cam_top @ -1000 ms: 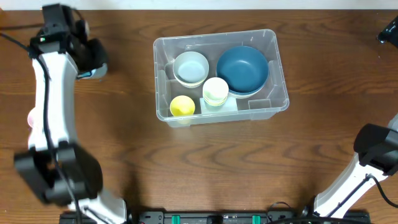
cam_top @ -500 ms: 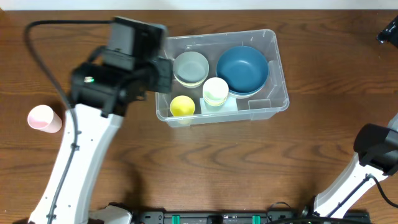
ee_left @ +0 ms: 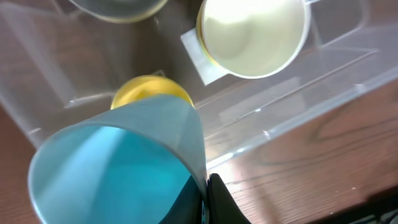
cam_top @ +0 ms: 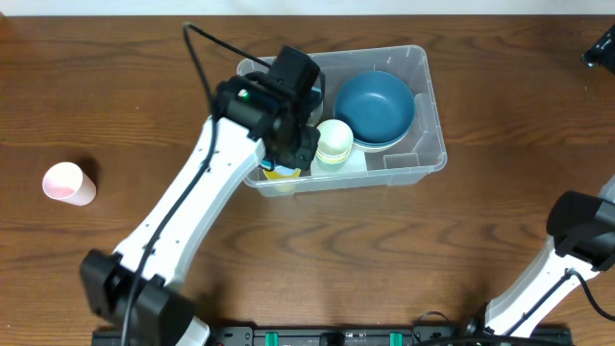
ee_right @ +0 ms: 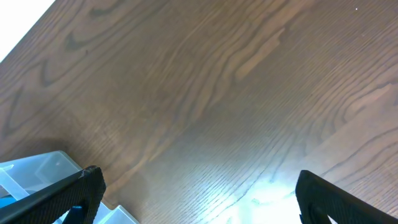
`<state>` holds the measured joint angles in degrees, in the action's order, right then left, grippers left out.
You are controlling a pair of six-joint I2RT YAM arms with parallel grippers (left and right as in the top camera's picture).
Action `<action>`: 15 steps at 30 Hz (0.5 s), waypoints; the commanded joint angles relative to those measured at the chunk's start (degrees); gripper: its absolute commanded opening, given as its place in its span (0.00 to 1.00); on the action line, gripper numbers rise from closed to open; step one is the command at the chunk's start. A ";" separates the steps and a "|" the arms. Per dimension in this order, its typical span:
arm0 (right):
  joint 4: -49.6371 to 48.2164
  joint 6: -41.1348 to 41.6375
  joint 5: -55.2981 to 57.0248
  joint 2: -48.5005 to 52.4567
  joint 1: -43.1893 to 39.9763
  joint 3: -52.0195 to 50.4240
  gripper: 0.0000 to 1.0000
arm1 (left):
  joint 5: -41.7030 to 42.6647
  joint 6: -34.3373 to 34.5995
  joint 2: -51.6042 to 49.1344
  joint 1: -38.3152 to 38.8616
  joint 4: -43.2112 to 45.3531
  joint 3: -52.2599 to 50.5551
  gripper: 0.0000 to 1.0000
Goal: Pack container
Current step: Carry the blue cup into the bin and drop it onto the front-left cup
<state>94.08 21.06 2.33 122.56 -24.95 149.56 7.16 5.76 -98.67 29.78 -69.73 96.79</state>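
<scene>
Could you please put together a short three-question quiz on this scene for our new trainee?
1. True or false: the pink cup is inside the container.
2. Which cup does the left gripper hold? A yellow, B blue, C pale.
3. Fill in: the right gripper is ____ and holds nothing.

Key
1. False: it is on the table, left of the container.
2. B, the blue cup, held above the container.
3. open
</scene>
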 commanded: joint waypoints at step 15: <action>0.17 0.79 0.22 -0.07 -0.17 0.33 0.99 | -2.95 -0.74 -4.09 0.04 -0.33 -0.46 0.32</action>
<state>94.08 21.06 2.35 122.56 -24.95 149.56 5.56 5.45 -102.17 29.78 -69.91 96.77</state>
